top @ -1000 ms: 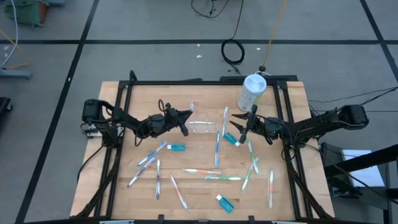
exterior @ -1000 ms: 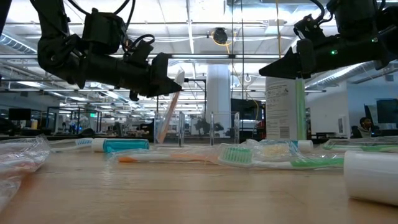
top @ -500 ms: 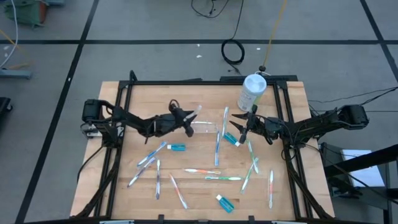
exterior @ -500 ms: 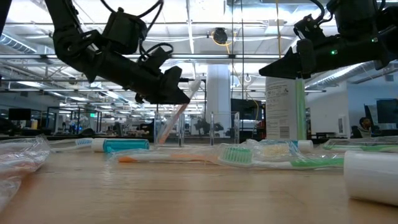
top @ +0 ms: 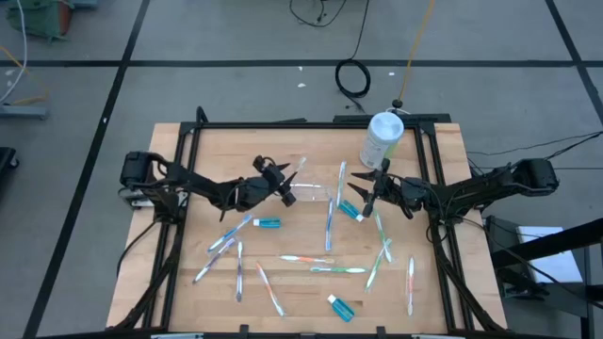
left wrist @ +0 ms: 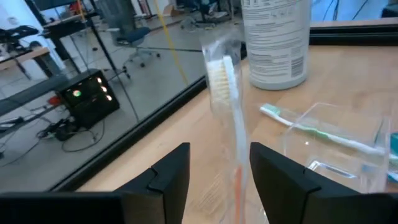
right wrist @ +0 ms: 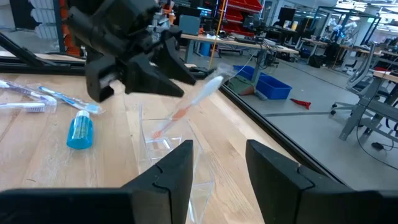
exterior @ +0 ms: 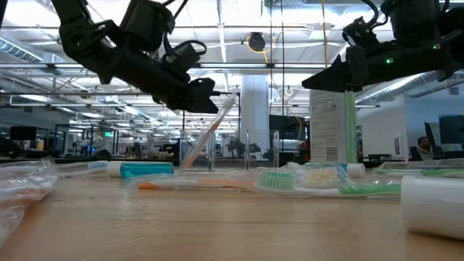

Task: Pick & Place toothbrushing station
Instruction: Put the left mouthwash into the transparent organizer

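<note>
— Wooden and pale, your table (top: 226, 292) sits inside a dark frame on a grey floor, with loose toothbrushes and small blue tubes scattered over it. Where is the station?

— You find the small clear plastic toothbrushing station (top: 309, 193) near the far middle of the table, almost see-through against the wood. In your left wrist view it (left wrist: 339, 140) shows as a clear box with a green-and-white toothbrush (left wrist: 314, 129) lying on the table behind it.

— And your left gripper (top: 283, 188)?

— It hangs just beside the station's left end, above the table. Its fingers (left wrist: 171, 177) are parted around a wrapped white toothbrush with an orange handle (left wrist: 229, 118), which stands tilted, bristle end up. From the low view, that brush (exterior: 210, 130) leans toward the station, its lower end down by the clear walls; you cannot tell whether it touches them.

— Your right gripper (top: 369, 191)?

— It waits to the station's right, near the tall white-and-green cylindrical canister (top: 381, 138) at the far edge. Its fingers (right wrist: 177, 168) stand parted with nothing between them, pointing toward the station (right wrist: 165, 140) and the left gripper (right wrist: 134, 59).
</note>
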